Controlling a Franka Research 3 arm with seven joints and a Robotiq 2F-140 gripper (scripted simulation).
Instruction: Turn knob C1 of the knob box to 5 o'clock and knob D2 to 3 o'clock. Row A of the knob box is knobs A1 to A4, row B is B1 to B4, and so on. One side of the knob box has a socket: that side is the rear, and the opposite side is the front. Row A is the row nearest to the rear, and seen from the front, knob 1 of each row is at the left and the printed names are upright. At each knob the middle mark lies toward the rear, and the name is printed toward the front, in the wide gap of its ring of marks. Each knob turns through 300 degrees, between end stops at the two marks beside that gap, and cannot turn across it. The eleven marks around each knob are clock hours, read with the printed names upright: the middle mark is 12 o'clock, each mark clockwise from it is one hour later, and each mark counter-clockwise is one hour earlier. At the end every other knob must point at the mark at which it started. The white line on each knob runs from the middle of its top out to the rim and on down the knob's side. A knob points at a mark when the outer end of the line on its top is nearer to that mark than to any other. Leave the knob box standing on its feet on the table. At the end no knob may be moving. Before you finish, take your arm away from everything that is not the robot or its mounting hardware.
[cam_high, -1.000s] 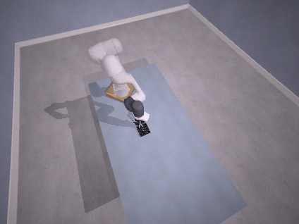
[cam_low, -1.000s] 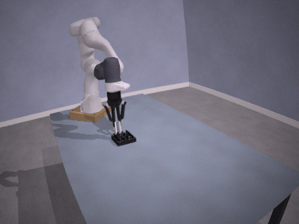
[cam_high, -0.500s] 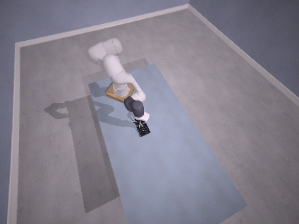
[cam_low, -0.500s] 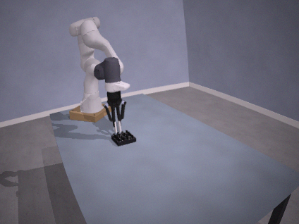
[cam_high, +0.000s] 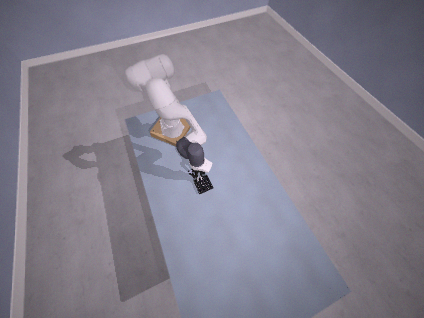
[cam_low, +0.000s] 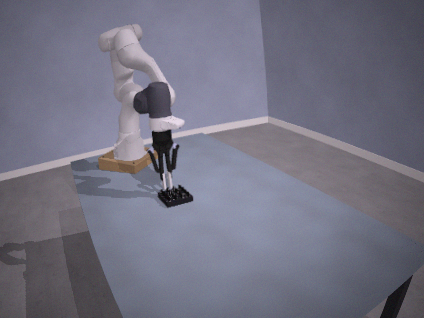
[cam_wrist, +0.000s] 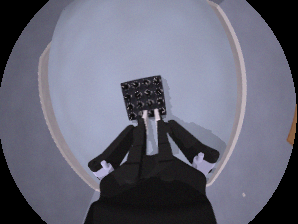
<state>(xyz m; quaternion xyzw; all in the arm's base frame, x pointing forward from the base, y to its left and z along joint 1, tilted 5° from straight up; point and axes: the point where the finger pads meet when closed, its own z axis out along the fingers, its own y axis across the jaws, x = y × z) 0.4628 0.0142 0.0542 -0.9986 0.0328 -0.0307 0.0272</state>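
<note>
- A bare room with blue-grey walls, a pale skirting board and a grey floor fills all three views; a long pale blue counter (cam_low: 280, 235) runs from upper left to lower right of the exterior view.
- A white robot arm (cam_low: 125, 75) rises from a tan base plate (cam_low: 107, 162) at the upper left end of the counter.
- The knob box (cam_low: 181, 199), a small black square with rows of tiny knobs, stands on the counter just in front of the base, left of centre in the exterior view and near the centre in the top view.
- The gripper (cam_low: 168, 189) points straight down onto the box's left edge as the exterior view shows it; in the wrist view it meets the box's lower edge.
- The jaws are drawn nearly together. They appear clenched on one knob in that edge row, but the knob is too small to make out, so I cannot tell for certain that it is gripped.
- Judged step: turning one of the two target knobs, C1 or D2; which one cannot be told.
- The next move likely calls for a slow wrist rotation to the target mark, then release and a straight lift so neighbouring knobs stay undisturbed.
- No printed names, marks or brands are readable at this size.
</note>
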